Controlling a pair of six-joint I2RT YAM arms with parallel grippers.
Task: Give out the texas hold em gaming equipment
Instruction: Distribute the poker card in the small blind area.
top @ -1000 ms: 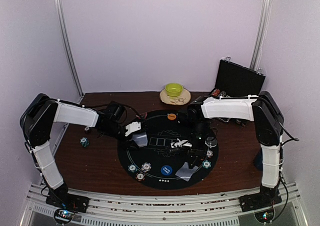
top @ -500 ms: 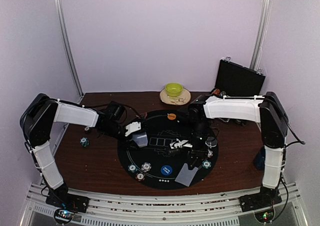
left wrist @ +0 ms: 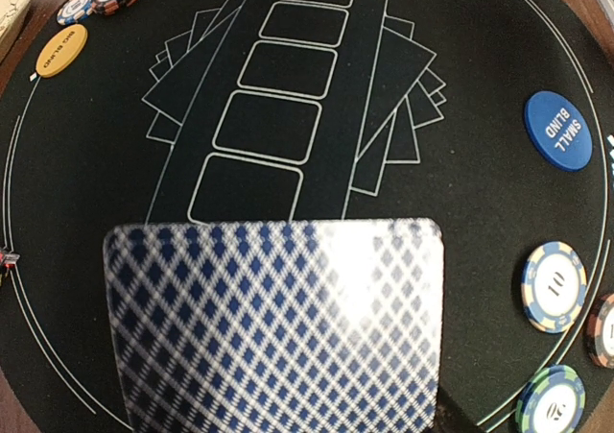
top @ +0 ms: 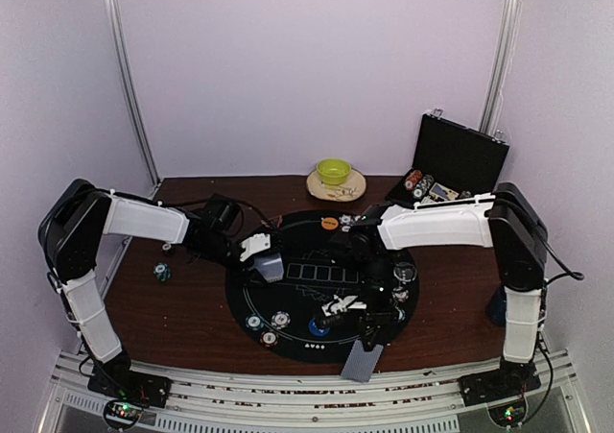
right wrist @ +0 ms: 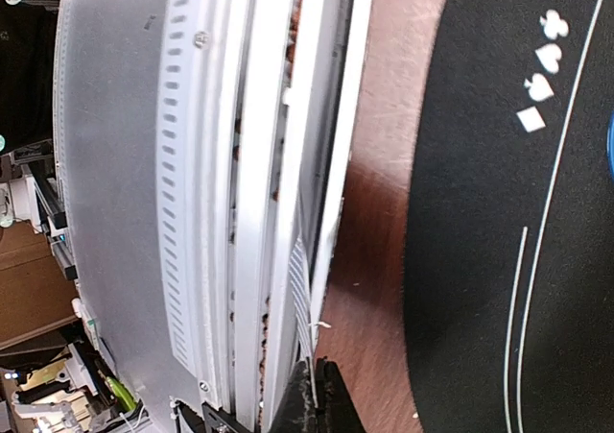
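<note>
both grippers are holding cards

from my seat i see the left gripper [top: 266,258] clamped on a wad of grey-blue diamond-backed playing cards [left wrist: 278,327]. it holds them low above the left side of the round black felt mat [top: 288,299], just beside the printed row of card outlines. the right gripper [top: 368,335] is pinched tight on a single grey-blue-backed card [top: 363,361]. that card hangs past the mat's near edge, over the brown wooden table [top: 182,308] and close to the white slotted rail [right wrist: 278,164] (the right wrist camera shows the fingertips [right wrist: 333,406] pressed together, with the card only a thin line between them). on the mat lie a round blue "small blind" disc [left wrist: 564,131], an orange disc [top: 329,224] at the far rim, and striped poker chips [top: 280,320] near the front left.
</note>
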